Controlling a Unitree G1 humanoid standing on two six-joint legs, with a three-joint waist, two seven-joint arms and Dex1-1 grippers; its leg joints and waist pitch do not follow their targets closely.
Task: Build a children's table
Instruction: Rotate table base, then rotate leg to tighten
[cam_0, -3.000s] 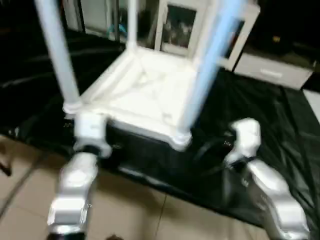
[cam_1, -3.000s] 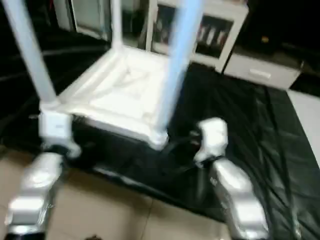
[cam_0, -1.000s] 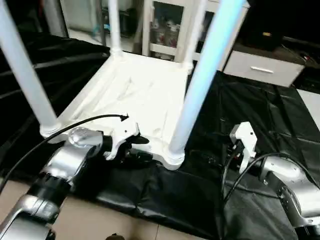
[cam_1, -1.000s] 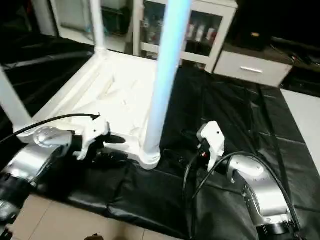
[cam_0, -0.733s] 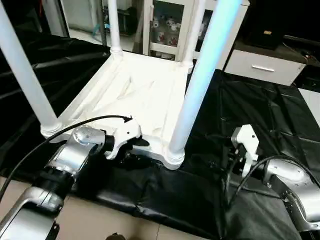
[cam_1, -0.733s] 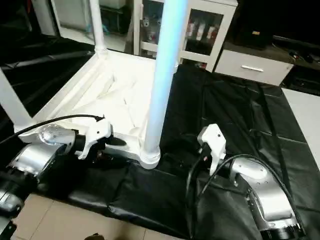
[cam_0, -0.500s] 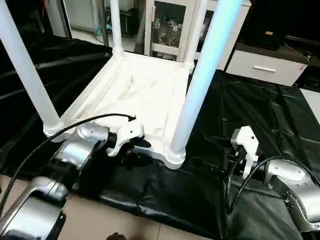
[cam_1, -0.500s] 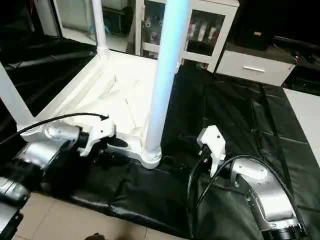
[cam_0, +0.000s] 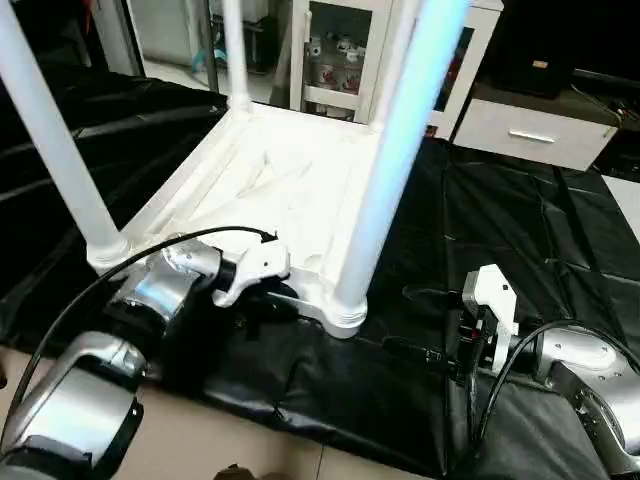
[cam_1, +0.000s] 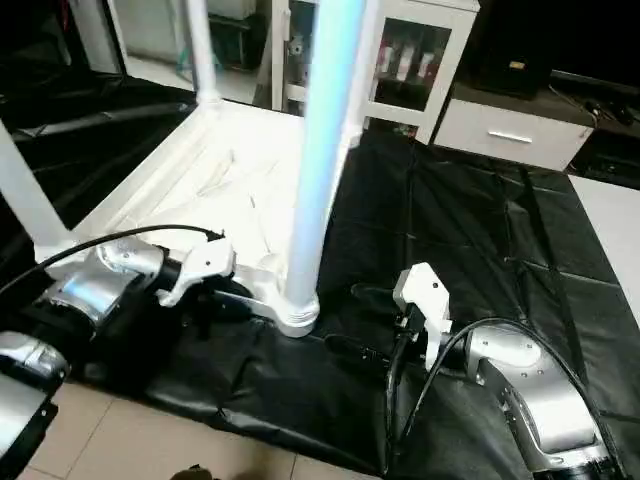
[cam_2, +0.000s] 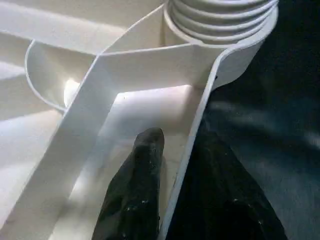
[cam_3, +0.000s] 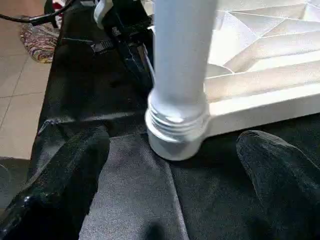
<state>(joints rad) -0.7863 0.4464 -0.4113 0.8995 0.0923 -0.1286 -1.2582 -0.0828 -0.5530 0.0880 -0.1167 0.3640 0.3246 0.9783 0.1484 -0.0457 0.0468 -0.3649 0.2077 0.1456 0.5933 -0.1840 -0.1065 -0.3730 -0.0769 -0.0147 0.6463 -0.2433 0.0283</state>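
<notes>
White plastic rim of the upturned tabletop (cam_0: 250, 190) on the black sheet (cam_0: 520, 230) now sits between my left gripper (cam_2: 175, 200) fingers, which have been narrowing onto it, while my right gripper (cam_3: 170, 185) stays spread wide before the near leg (cam_0: 390, 160), so I judge turning the tabletop comes next.

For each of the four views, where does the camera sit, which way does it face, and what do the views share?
Left eye, right eye: head stereo pair, facing down over silver forearms at the upturned tabletop.
Left wrist: on the left arm, facing the tabletop's rim, straddled by the left gripper.
Right wrist: on the right arm, facing the near right leg between the open right gripper.
Shared: that leg's corner socket.
</notes>
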